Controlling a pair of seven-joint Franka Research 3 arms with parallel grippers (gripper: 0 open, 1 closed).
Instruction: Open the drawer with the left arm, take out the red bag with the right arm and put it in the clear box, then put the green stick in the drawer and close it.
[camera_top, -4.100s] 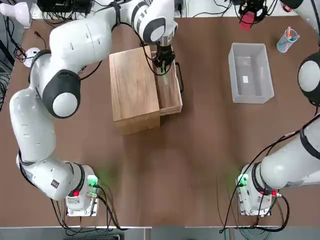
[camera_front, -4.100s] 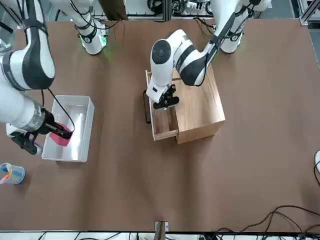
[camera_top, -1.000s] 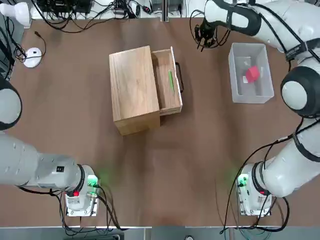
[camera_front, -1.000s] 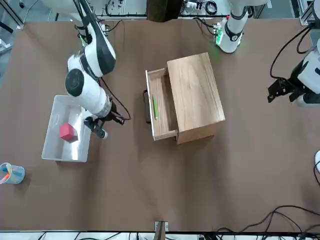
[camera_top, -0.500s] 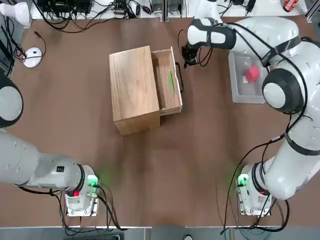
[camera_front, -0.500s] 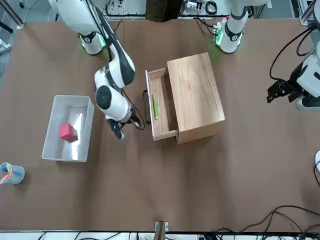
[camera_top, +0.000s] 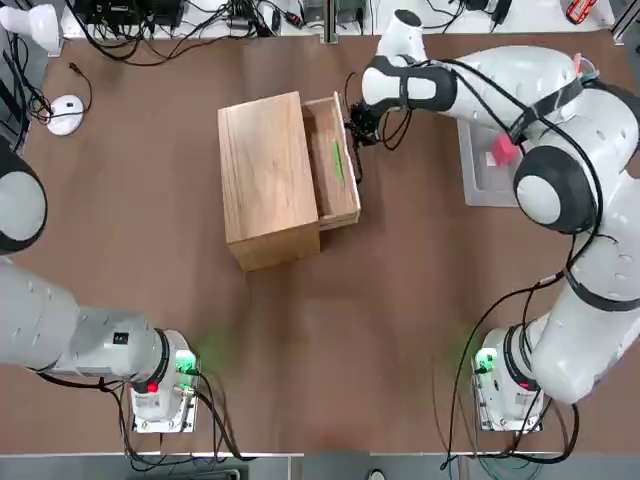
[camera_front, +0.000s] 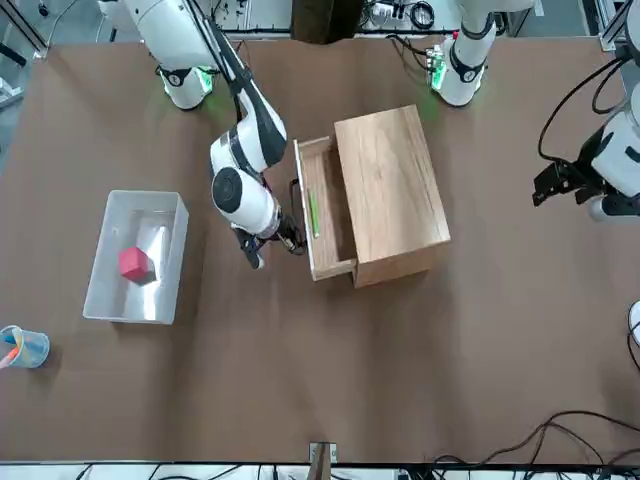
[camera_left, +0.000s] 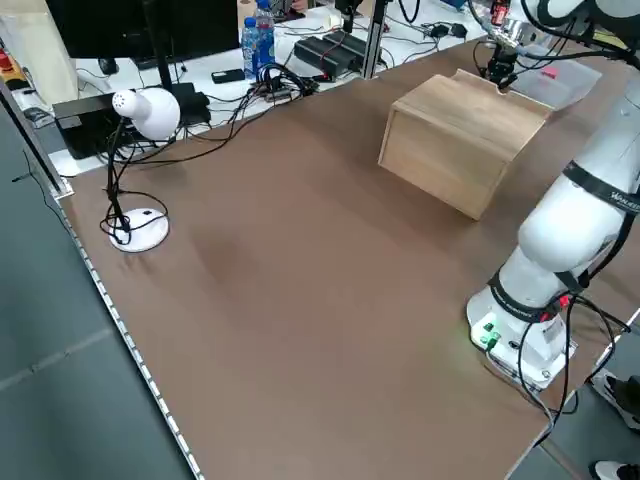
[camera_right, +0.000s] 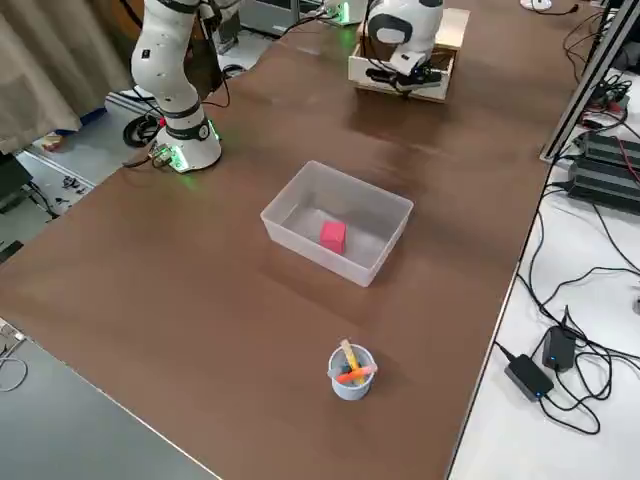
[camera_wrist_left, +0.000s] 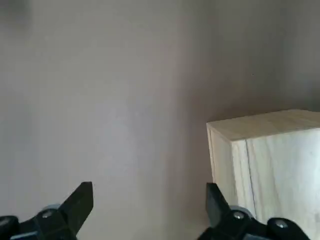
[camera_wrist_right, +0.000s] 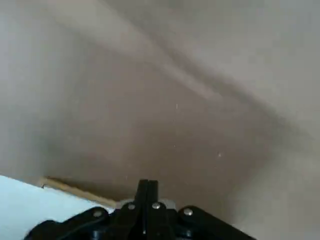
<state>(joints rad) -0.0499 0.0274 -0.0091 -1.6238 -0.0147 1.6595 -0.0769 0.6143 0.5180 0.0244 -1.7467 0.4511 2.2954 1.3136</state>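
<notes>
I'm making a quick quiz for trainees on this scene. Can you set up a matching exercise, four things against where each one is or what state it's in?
Things:
1. red bag
2. green stick
3. right gripper
4. left gripper

Places or states:
A. lying inside the open drawer
B. shut, beside the drawer's black handle
C. resting in the clear box
D. open, off to the side, far from the cabinet

Pairs: 1-C, 2-A, 3-B, 4-D
</notes>
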